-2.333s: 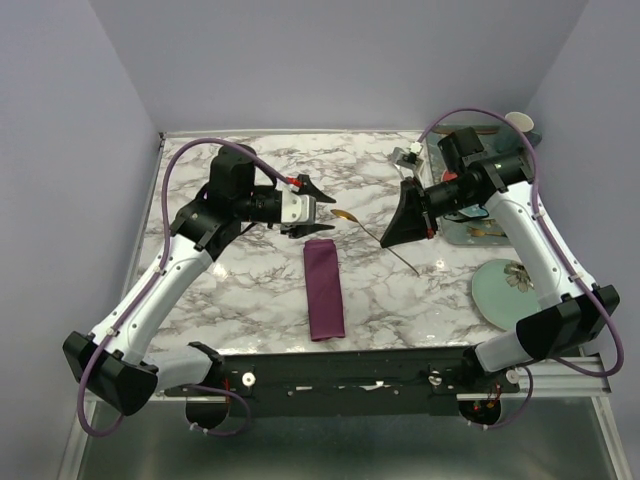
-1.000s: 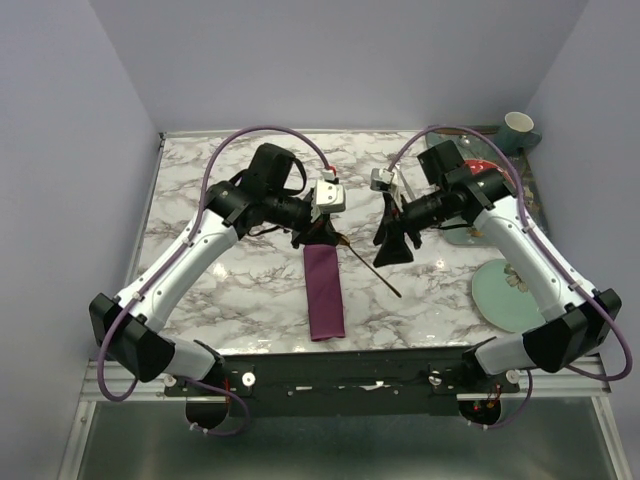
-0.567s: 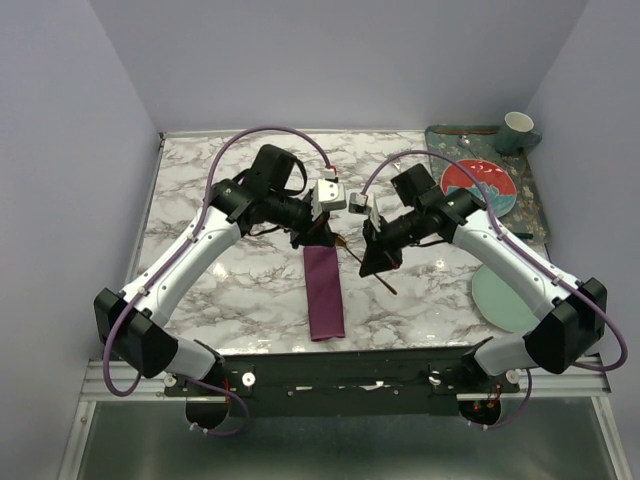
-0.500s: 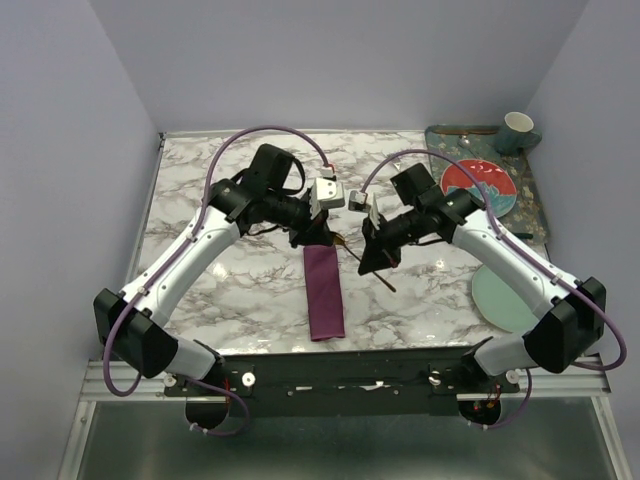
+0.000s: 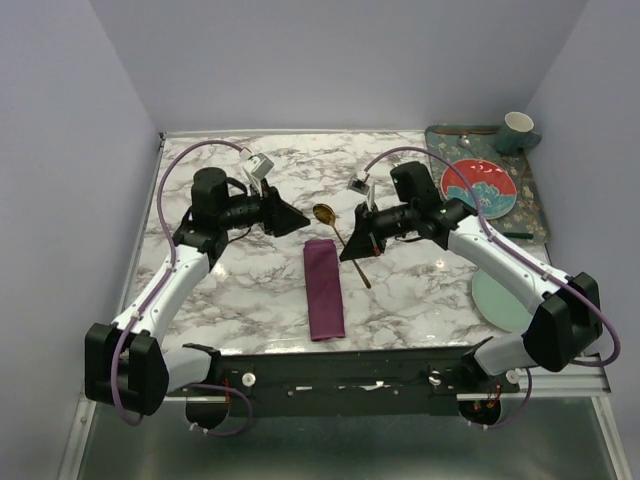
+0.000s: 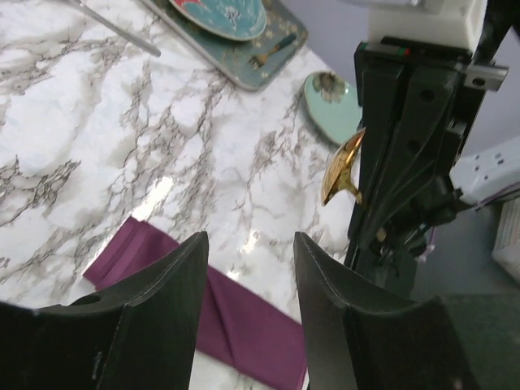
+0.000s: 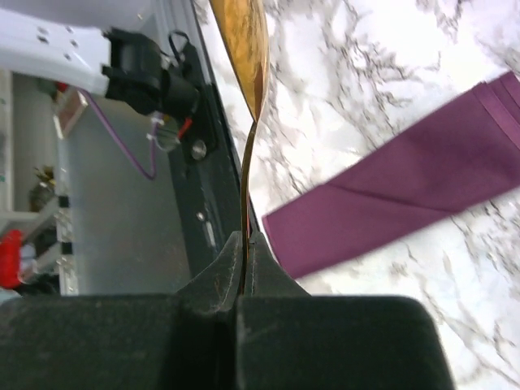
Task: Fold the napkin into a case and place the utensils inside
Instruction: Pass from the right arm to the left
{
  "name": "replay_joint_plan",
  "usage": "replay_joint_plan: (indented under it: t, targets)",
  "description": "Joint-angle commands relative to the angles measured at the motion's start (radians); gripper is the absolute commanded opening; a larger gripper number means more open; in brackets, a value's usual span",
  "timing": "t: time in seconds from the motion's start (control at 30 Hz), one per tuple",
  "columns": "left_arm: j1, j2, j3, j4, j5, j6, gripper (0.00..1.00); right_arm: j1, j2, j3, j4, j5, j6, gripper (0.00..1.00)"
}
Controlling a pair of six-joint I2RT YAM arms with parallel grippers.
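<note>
bench (image 5: 250,300): marble, under both end effectors, carries the case.
case (image 5: 324,289): plum satin folded into a long narrow strip, flat on the bench, between the two end effectors and nearer their tips than the arm bases.
left end effector (image 5: 300,222): jaws half open, nothing between them, tips aimed toward the spoon bowl.
right end effector (image 5: 352,250): pinched tight on the spoon handle, tilted down just beside the case's far end.
spoon (image 5: 324,213): gold, lifted off the bench, bowl sticking out past the right end effector's tips, near the left end effector but apart from it.

case (image 5: 323,290) — plum-purple | spoon (image 5: 324,213) — gold | table (image 5: 250,290) grey-veined white marble | plate (image 5: 495,300) pale green
</note>
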Motion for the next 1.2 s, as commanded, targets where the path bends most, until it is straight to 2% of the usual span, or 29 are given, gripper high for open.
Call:
replay_joint_plan:
  t: [0.0,0.2,0.47,0.57,0.8,0.97,1.17]
  targets:
    - [0.005,-0.003,-0.041,0.376,-0.112,-0.315,0.57,-0.003,0.033,-0.029,0.251,-0.115,0.274,0.01]
    - [0.004,0.030,-0.061,0.553,-0.103,-0.427,0.54,-0.003,0.045,-0.044,0.288,-0.179,0.329,0.01]
    - [0.001,0.055,-0.037,0.564,-0.059,-0.427,0.48,-0.004,0.053,-0.068,0.319,-0.189,0.361,0.01]
    - [0.007,0.046,-0.043,0.550,-0.069,-0.432,0.50,-0.004,0.051,-0.072,0.321,-0.186,0.366,0.01]
    - [0.030,0.046,-0.077,0.659,-0.019,-0.530,0.54,-0.007,0.045,-0.094,0.331,-0.179,0.371,0.01]
    - [0.027,0.067,-0.071,0.596,-0.003,-0.489,0.54,-0.009,0.059,-0.072,0.333,-0.184,0.377,0.01]
    - [-0.004,0.096,-0.032,0.482,0.037,-0.400,0.44,-0.007,0.071,-0.074,0.353,-0.195,0.398,0.01]
